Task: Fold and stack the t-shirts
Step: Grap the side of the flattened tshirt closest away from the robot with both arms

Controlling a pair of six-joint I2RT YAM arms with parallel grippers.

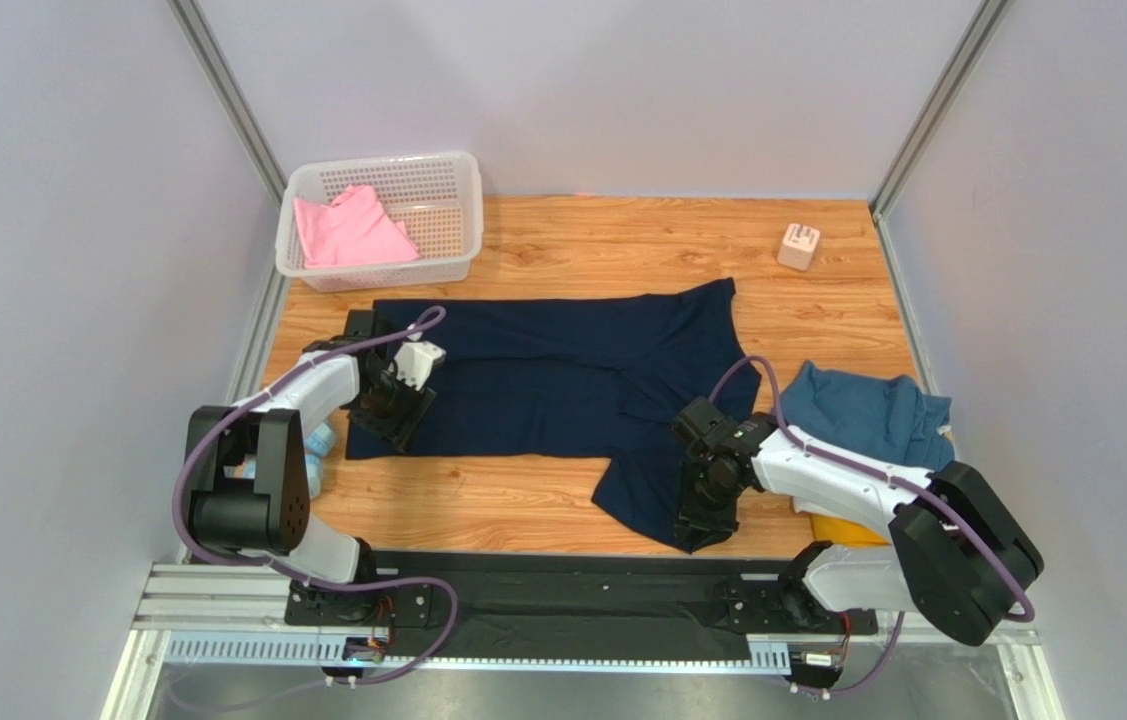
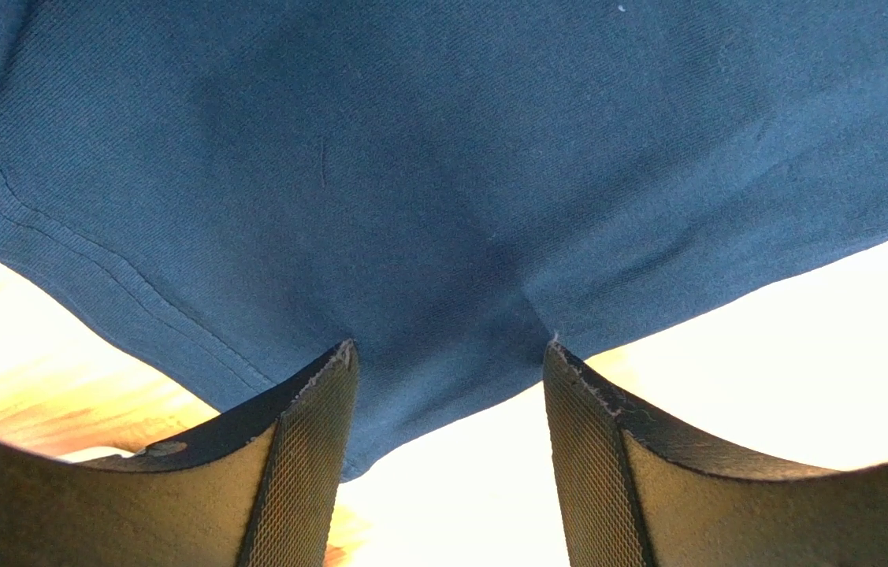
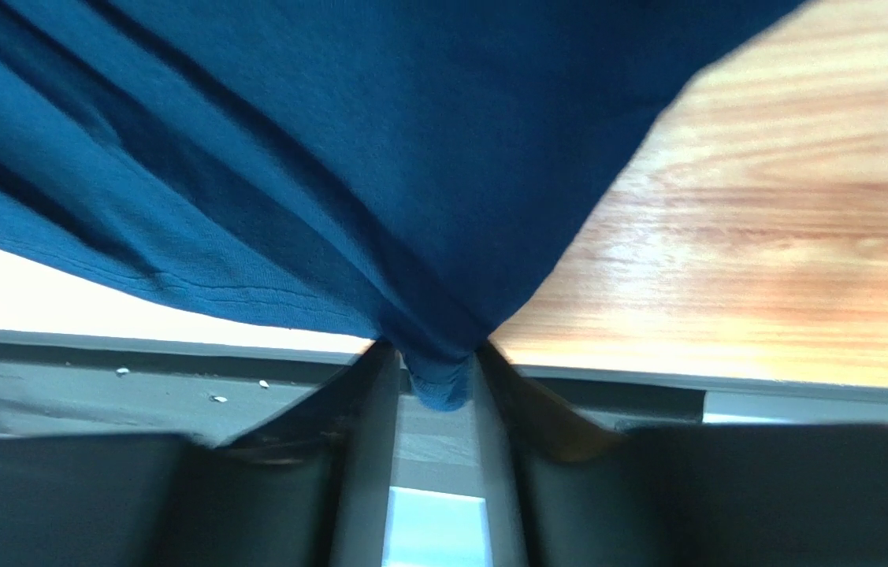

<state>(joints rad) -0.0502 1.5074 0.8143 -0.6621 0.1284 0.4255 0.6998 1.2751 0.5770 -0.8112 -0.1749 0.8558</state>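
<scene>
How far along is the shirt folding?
Nothing looks folded or stacked yet. In hand: the navy shirt lies spread out, right gripper pinching a corner, left gripper open around its edge. To do: teal shirt crumpled, pink shirt in the basket.

The navy t-shirt [image 1: 554,375] lies spread across the middle of the table [image 1: 825,308], mostly smooth. Its near right corner is drawn out toward the front edge and pinched in the right gripper [image 3: 434,360]. The teal t-shirt [image 1: 870,413] sits crumpled by the right edge, with a sliver of yellow t-shirt [image 1: 843,528] just in front of it. The pink t-shirt [image 1: 348,230] lies bunched in the white basket [image 1: 442,267], far left.
</scene>
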